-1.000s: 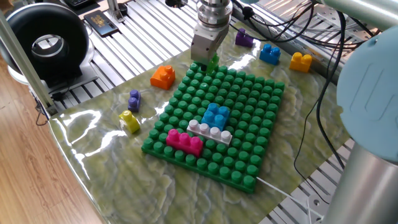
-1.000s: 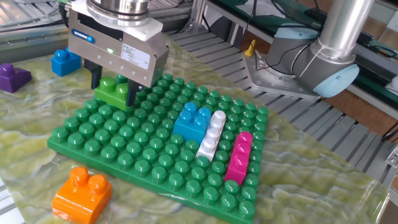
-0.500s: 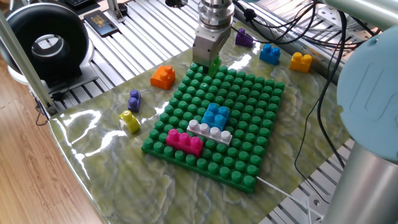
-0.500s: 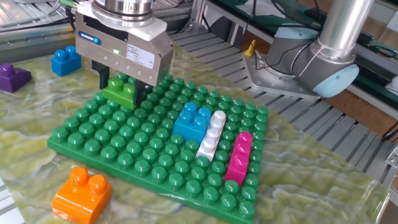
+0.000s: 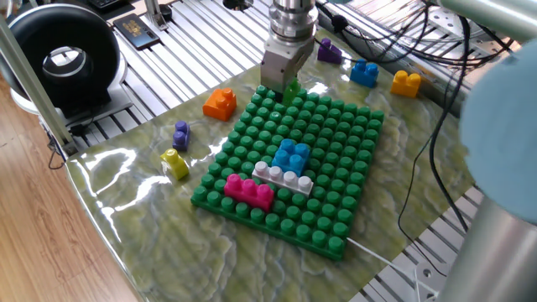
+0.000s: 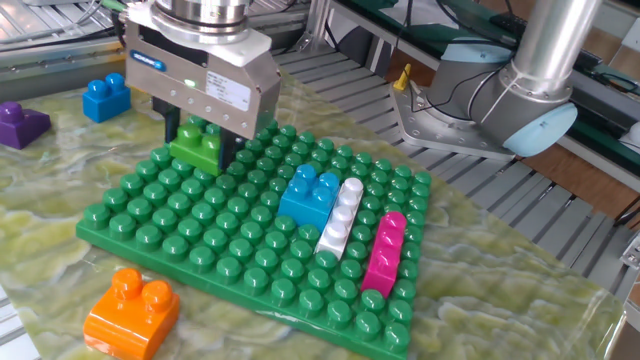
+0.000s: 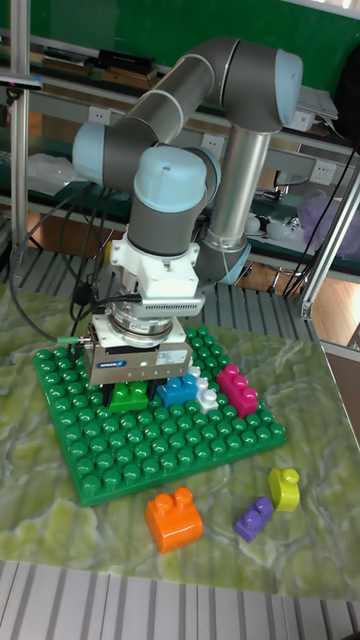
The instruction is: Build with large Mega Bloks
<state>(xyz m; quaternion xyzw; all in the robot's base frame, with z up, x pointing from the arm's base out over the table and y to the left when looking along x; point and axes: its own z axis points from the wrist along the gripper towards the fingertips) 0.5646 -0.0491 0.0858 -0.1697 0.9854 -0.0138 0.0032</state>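
Marbled green matting covers the counter point(image 6: 520, 290), and we read the other fixed view from its lower edge upward. Nearest us, at the lower left of the frame, an orange brick point(image 6: 131, 312) lies on the mat just off the green baseplate point(image 6: 150, 235). On the baseplate, toward the right, three bricks stand side by side: a magenta brick point(image 6: 384, 252), a white-grey brick point(image 6: 341, 216) and a light blue brick point(image 6: 310, 194), only the last two touching.

Further back, near the far left corner of the baseplate, we see the gripper point(image 6: 197, 142) pinching a green brick point(image 6: 198, 146) between its fingers (the brick's underside meets the studs or hangs just above them; we cannot tell which). In the tall fixed view the same gripper point(image 7: 130, 392) holds the green brick just left of the light blue one.

At the upper left of the frame, beyond the baseplate, a blue brick point(image 6: 105, 97) and a purple brick point(image 6: 20, 124) lie on the mat, well apart from the gripper. In one fixed view a yellow brick point(image 5: 174, 163) and a small purple brick point(image 5: 181, 134) lie left of the baseplate, and a yellow-orange brick point(image 5: 406, 82) sits at the upper right.
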